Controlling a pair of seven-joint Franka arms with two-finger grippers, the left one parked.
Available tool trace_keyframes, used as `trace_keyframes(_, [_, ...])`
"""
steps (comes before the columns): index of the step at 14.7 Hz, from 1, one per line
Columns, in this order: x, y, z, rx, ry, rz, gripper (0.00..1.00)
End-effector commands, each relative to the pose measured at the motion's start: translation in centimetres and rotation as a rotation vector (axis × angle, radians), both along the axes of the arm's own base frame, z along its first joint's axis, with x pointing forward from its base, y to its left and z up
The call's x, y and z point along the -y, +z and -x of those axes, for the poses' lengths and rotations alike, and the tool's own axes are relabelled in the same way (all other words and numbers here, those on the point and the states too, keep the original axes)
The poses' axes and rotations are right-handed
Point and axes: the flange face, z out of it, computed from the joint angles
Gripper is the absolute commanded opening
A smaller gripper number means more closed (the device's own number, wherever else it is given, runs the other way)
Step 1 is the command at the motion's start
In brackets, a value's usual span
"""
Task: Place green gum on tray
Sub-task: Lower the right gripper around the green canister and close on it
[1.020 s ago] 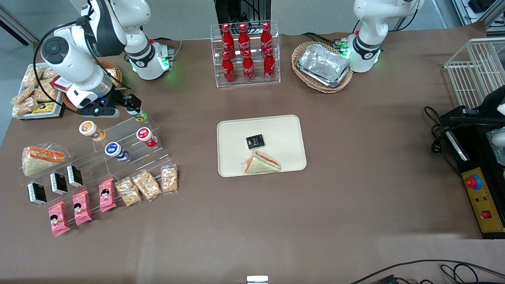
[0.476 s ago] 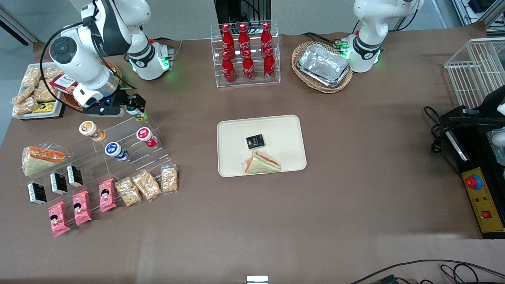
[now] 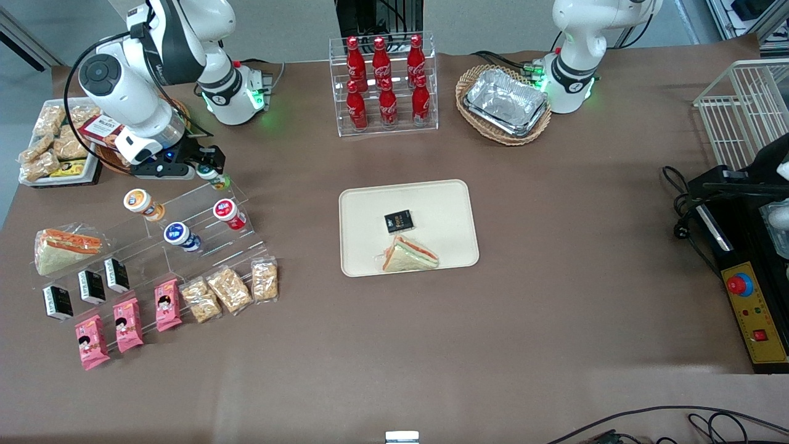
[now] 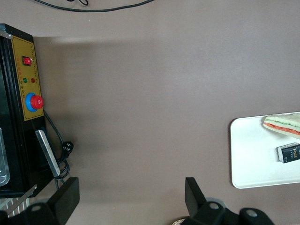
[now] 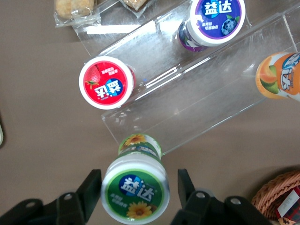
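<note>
Since the job is getting the green gum [image 5: 135, 190] over to the tray [image 3: 444, 203], we'd sweep the table from the working arm's end and plan the grab around what's there. First up is the clear stepped stand [image 3: 185, 209], with the orange-lidded canister [image 3: 139, 201] and the blue-lidded canister [image 3: 177, 235] sitting on it, both well out of the way. Next comes the action: the pincer [image 3: 206, 168] hangs right over the top end of that stand, spread open with one finger either side of the green gum. In the right wrist view there's a sliver of daylight between the lid and one finger, so we wouldn't call it gripped yet. The gum sits at the stand's top edge, tipped a bit, lid facing the wrist camera.

Just nearer the front camera is the red-lidded canister [image 3: 228, 211], close enough that we'd watch it.

How we'd do this step well:
- centre the fingers so both pads meet the body evenly, since a round can will squirt out of a lopsided squeeze
- close on the body below the lid rim, not on the rim itself
- lift straight up before going sideways, so nothing clips the stand or the red one

Then over to the middle of the table, where the tray already holds a black packet [image 3: 399, 221] and a sandwich [image 3: 408, 254]. The bare patch farther from the front camera than those two looks like the safest drop spot to us
</note>
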Motion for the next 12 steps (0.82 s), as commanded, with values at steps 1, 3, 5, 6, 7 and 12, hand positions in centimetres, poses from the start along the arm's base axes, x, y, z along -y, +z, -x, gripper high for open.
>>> trace_keyframes(1, [0.0, 0.0, 0.6, 0.031, -0.006, 0.005, 0.64])
trace_keyframes(3, [0.0, -0.1, 0.6, 0.034, -0.006, 0.005, 0.63])
trace_keyframes(5, [0.0, -0.2, 0.5, 0.032, -0.009, 0.005, 0.51])
trace_keyframes(6, [0.0, -0.2, 0.4, 0.031, -0.011, 0.005, 0.50])
trace_keyframes(7, [0.0, -0.2, 0.4, 0.030, -0.013, 0.003, 0.50])
trace_keyframes(12, [0.1, 4.3, -1.7, 0.001, -0.027, -0.004, 0.50])
